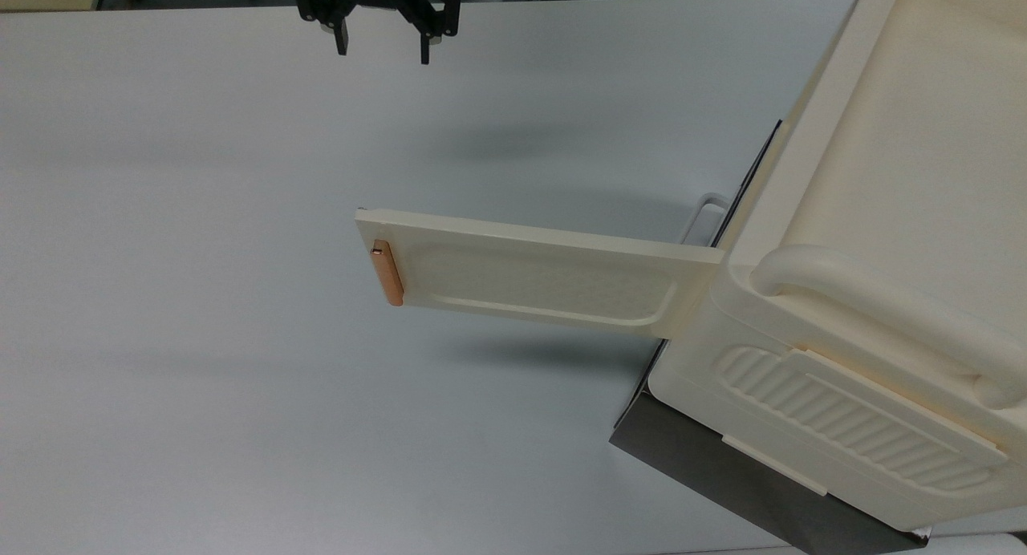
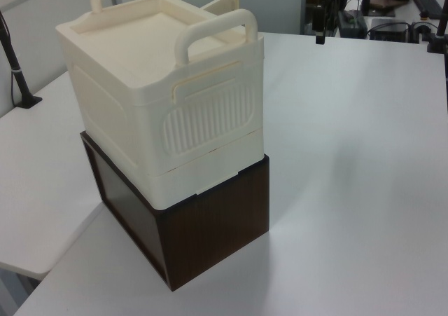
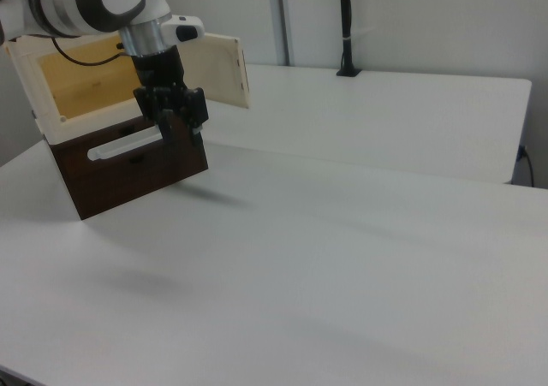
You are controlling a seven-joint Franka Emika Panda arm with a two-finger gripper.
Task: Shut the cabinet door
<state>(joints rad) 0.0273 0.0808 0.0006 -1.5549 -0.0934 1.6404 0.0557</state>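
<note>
One cabinet door point(image 1: 529, 274): a long cream panel, swung wide open, is seen projecting from the cabinet point(image 1: 874, 298) toward the top view's left. Its copper-orange handle point(image 1: 388, 273) is mounted at the free end. The door is held clear of the table point(image 1: 200, 298), with a shadow cast below it.

One gripper point(image 1: 383, 48): black, two-fingered, is seen at the upper edge of the top view, well apart from the door and beyond its free end. The fingers point(image 1: 343, 40) are spread with nothing between them. In the right view the gripper point(image 3: 175, 127) is seen hanging in front of the cabinet's open front, with the door point(image 3: 218, 71) to the right view's right of it (contact cannot be seen there).

One cabinet point(image 2: 161, 106): a cream box with two rounded tubular handles point(image 2: 213, 32) and a ribbed side panel point(image 2: 210, 123), is stacked on one dark brown base point(image 2: 210, 225).

One white bar pull point(image 3: 127, 147) is fitted on the base front. One black pole point(image 3: 346, 26) is clamped at the far table edge. Nothing is seen lying on the table between gripper and door.
</note>
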